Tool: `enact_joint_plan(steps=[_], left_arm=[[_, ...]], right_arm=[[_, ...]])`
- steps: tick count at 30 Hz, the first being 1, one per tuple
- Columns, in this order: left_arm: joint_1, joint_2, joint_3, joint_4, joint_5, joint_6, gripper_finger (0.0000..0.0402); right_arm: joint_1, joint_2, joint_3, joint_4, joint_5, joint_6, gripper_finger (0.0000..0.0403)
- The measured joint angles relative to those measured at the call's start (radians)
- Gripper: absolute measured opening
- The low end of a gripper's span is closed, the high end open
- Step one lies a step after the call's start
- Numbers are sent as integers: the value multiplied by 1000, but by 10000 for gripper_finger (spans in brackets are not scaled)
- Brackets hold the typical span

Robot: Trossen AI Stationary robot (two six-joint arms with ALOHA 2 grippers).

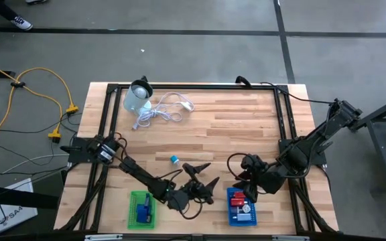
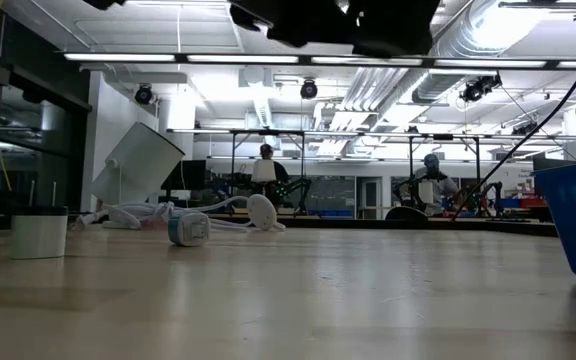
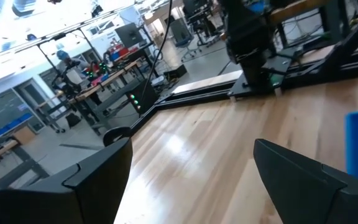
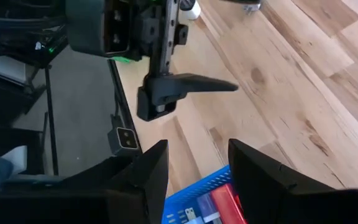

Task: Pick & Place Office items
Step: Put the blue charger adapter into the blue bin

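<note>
Nearest the front edge sit two small trays: a green tray (image 1: 140,207) on the left holding a blue piece, and a blue tray (image 1: 241,207) on the right with red and white pieces in it. The right gripper (image 1: 244,182) hangs just over the blue tray's far edge, its fingers (image 4: 149,168) parted a little with nothing visible between them. The left gripper (image 1: 203,177) hovers over bare wood between the two trays, fingers spread wide and empty.

A little farther in lies a small blue-and-white office item (image 1: 174,159), loose on the table (image 1: 246,120), near the left gripper but apart from it. At the far left are a pale round container (image 1: 137,98) and a coiled white cable (image 1: 163,110).

The risk I see: the two grippers are close together, so a reach by either could clip the other or nudge the blue tray. The loose piece is tiny, and wide jaws coming down off-centre could flick it away.
</note>
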Motion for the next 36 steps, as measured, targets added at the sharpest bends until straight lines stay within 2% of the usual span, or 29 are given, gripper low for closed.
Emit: enact_joint_plan(steps=[20, 28, 36], left_arm=[[-99, -10, 0, 24, 18, -4, 328], [-122, -95, 0, 18, -64, 214, 328], [-140, -133, 0, -3, -190, 401, 328]], right_arm=[[0, 0, 0, 33, 0, 0, 153], [0, 0, 0, 34, 0, 0, 153], [0, 0, 0, 34, 0, 0, 153]])
